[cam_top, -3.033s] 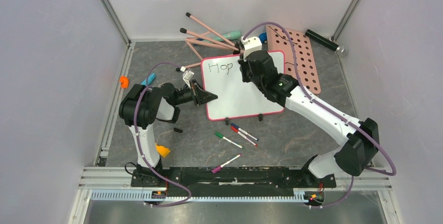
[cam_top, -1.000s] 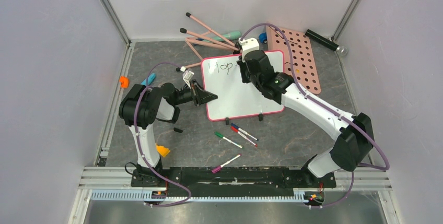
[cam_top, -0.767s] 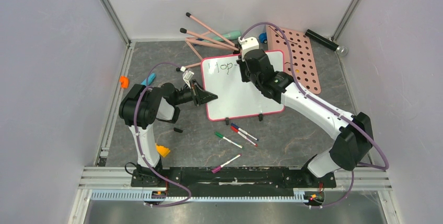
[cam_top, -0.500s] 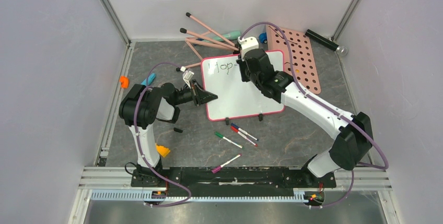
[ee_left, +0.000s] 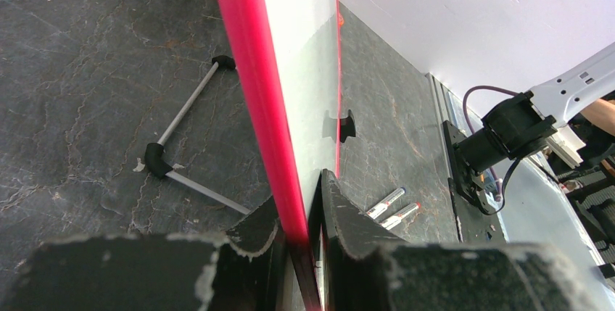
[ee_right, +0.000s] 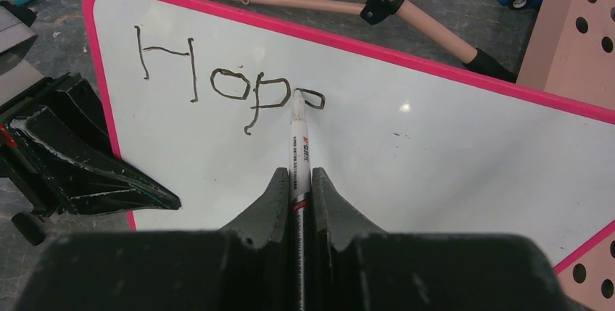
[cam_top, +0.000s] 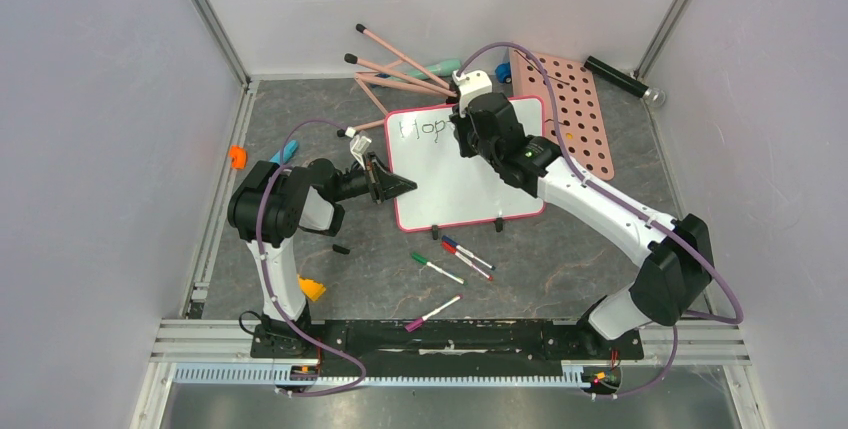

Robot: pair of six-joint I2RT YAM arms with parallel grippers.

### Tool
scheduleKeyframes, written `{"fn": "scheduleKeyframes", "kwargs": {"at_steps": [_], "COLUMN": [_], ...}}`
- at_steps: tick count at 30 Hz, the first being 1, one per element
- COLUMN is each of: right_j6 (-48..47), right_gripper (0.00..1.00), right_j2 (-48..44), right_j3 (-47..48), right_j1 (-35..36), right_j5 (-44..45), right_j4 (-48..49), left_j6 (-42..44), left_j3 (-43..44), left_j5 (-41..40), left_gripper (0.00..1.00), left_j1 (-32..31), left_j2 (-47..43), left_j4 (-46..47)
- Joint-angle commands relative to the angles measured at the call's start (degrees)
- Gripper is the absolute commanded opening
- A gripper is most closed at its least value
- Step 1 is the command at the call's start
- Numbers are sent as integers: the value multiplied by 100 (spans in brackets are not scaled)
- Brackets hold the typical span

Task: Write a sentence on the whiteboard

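Right gripper (ee_right: pixel 296 180) pinches a marker (ee_right: pixel 299 133), tip on the board (ee_right: pixel 450 151) just ahead of it.
From above the writing (cam_top: pixel 421 129) reads "Hop"; the right wrist view adds a small loop at the tip, hidden from above by the gripper. Red print on the marker is too small to read. Left gripper (ee_left: pixel 301 217) clamps the board's pink rim, seen edge-on from its wrist.

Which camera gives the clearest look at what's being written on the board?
The right wrist view: the writing is large and sharp, reading "Hop" plus a started letter at the marker tip. The top external view shows it tiny; the left wrist view sees the whiteboard edge-on, no letters.
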Motion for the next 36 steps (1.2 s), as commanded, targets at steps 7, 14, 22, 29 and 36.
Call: {"fn": "scheduleKeyframes", "kwargs": {"at_steps": [7, 14, 22, 29, 36], "right_j6": [35, 31, 44, 13, -74], "right_gripper": [0, 0, 0, 0, 0], "right_j2": [-225, -308, -544, -993, -1415], "right_j3": [-359, -394, -372, -538, -984], "right_j1": [-57, -63, -67, -65, -74], "right_j5": [-101, 107, 357, 20, 610], "right_j4": [37, -95, -197, 15, 252], "left_j6": [614, 615, 625, 615, 617], "left_j3": [79, 74, 81, 92, 93], "left_j5": [67, 54, 67, 72, 80], "left_gripper": [3, 3, 3, 3, 3], "left_j1": [-60, -60, -60, -60, -60], "left_j2": [-35, -44, -33, -34, -41], "left_j4": [352, 352, 352, 352, 352]}}
